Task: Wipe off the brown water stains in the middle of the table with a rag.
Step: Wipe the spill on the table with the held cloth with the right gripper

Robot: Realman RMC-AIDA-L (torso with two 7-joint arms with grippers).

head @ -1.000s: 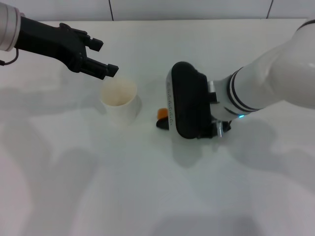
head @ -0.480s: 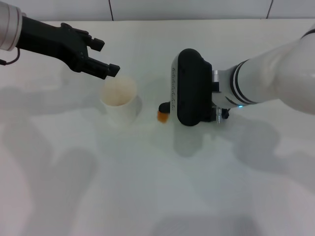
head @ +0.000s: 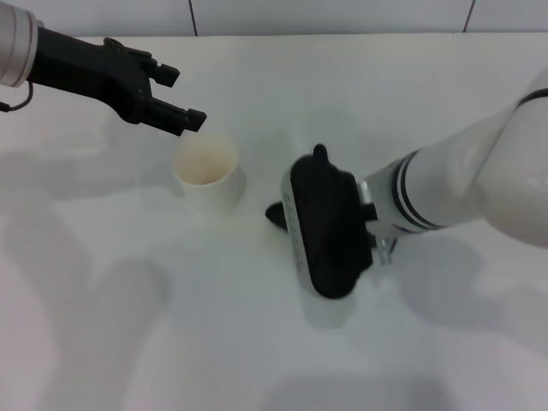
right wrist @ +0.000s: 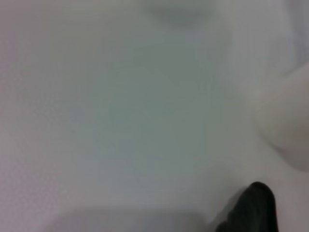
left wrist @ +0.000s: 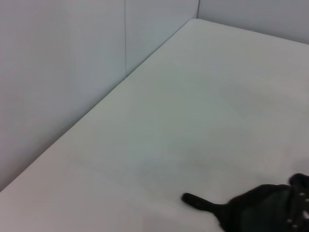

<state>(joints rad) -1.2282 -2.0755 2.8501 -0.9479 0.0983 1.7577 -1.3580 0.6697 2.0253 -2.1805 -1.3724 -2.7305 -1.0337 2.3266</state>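
From the head view, the right hand (head: 282, 214) was down low on the white desk (head: 385, 94), just beside the white cup (head: 205, 175). Its big black body hid its fingers, so I could not tell how wide they were. A small dark bit poked out from under it on the cup's side. That was most likely the rag (head: 275, 213), pressed flat on the desk so it could rub. No brown water stains showed anywhere in this view. They may have been under the arm, or already wiped away. I could not tell which. The left hand (head: 175, 98) hung in the air behind the cup and a little to its left, well away from the rubbing. Its fingers were spread apart and held nothing. It looked parked there to keep out of the way. The cup stood upright and very close to the rag, so a wide swipe could knock it. In the left wrist view, there was bare desk (left wrist: 193, 121) running to a wall, and a dark shape sat at the edge of the picture. In the right wrist view, the desk (right wrist: 120, 96) filled almost everything, with a dark tip (right wrist: 251, 208) in one corner. It could have been the rag or a finger. I could not tell.
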